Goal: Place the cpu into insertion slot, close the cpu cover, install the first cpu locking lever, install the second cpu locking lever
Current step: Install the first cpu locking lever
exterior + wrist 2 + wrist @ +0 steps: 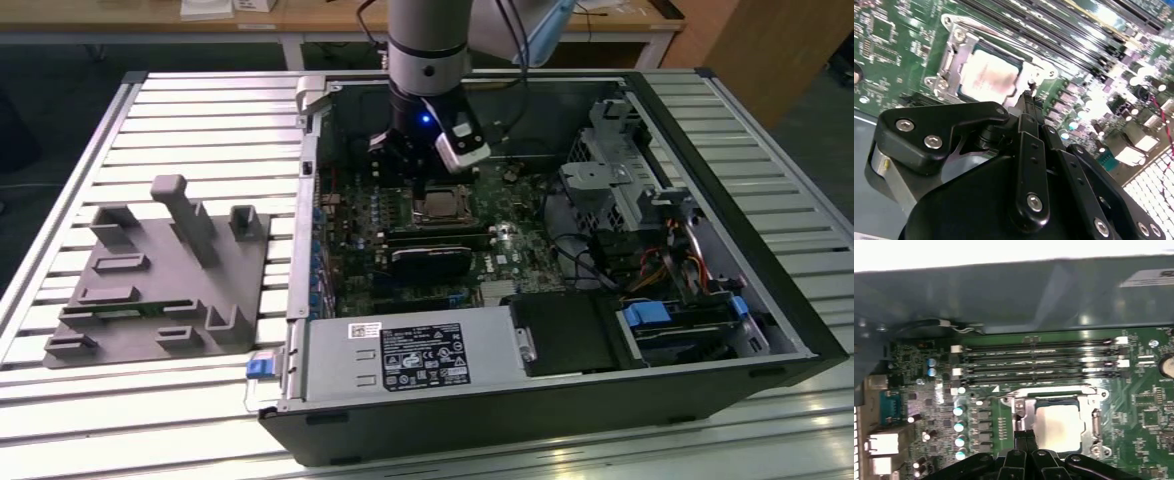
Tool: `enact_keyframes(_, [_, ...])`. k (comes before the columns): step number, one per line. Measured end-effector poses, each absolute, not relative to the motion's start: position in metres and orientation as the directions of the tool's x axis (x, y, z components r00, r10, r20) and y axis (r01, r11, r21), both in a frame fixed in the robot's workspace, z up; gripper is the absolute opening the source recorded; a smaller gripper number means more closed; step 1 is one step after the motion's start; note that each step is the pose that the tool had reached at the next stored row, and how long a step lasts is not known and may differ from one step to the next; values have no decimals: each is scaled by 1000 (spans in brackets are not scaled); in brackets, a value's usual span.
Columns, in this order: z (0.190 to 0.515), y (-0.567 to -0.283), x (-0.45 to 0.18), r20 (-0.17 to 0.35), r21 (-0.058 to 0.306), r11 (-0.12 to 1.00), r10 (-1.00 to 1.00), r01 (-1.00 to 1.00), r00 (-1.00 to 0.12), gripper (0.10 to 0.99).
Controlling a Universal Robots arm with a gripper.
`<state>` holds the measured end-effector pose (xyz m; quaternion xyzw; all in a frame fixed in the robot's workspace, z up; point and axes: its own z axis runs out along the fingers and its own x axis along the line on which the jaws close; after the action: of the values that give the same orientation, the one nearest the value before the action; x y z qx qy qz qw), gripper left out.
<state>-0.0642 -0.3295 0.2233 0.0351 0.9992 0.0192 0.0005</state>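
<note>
Open computer case (534, 410) on slatted table (200, 110); grey fixture (160, 290) beside.

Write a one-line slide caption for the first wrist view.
The cpu lies seated on the board, framed by the cover, with the gripper at the cover's edge.

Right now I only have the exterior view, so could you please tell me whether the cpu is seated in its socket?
Observer: Yes. In the first wrist view the cpu lies flat inside the insertion slot.
Operator: Thank you. Is the cover down over it?
Observer: In the second wrist view the cpu cover lies flat around the cpu, with the metal top showing through its window.
Operator: And where exactly is the gripper's tip?
Observer: In the second wrist view the gripper sits at the cover's edge, beside the cpu rather than over it. I cannot tell whether it touches.
</note>
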Motion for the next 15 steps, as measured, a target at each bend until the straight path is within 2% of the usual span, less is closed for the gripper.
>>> enact_keyframes(15, [226,-330,-86,-2,39,997,70,70,-998,106])
